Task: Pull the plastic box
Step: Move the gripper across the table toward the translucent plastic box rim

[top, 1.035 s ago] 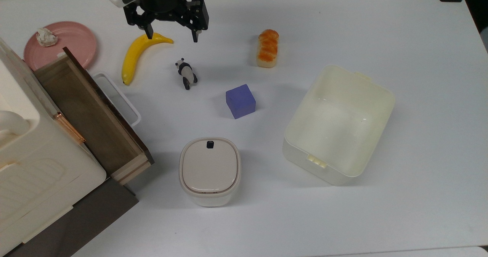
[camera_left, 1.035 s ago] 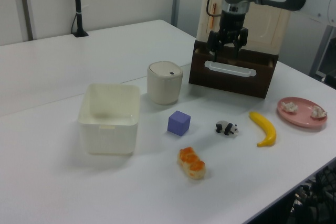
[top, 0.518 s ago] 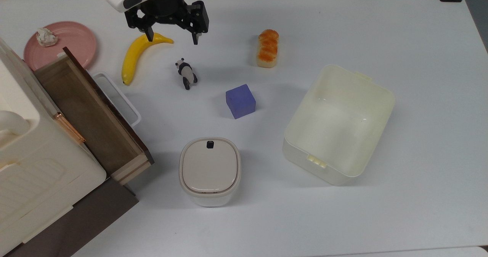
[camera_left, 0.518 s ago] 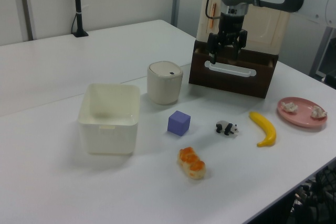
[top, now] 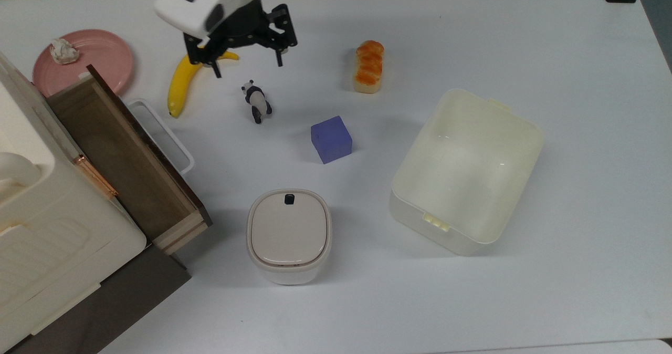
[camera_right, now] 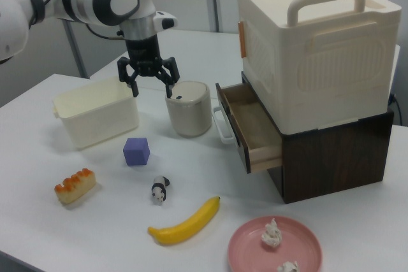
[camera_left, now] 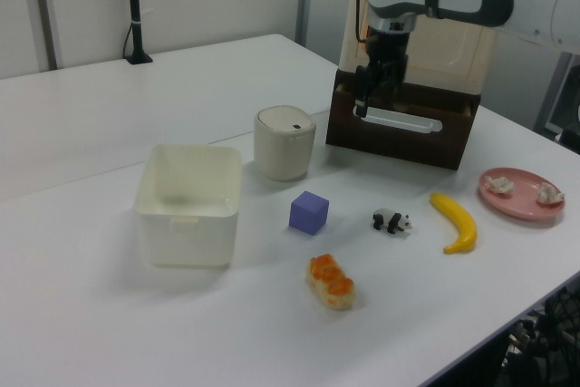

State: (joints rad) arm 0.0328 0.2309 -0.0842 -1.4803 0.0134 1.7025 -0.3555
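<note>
The plastic box [top: 467, 170] is a large cream-white lidless tub with nothing in it, on the top view's right side; it also shows as the plastic box [camera_left: 188, 206] and the plastic box [camera_right: 95, 119]. My gripper [top: 248, 68] hangs open above the table near the banana and the panda, far from the box on the top view's left. Nothing is between its fingers. In the right view the gripper [camera_right: 152, 92] hovers between the box and the small bin. The left view has the gripper [camera_left: 365, 104] in front of the drawer.
A purple cube [top: 331, 138], a panda figure [top: 256, 102] and a bread loaf [top: 368, 66] lie between gripper and box. A small lidded bin [top: 289, 236] stands near the front. An appliance with an open wooden drawer [top: 126, 154] and a pink plate [top: 94, 54] fill the top view's left.
The gripper has turned about its wrist and shifted slightly down and right in the top view, staying open. The box and the other objects have not moved.
</note>
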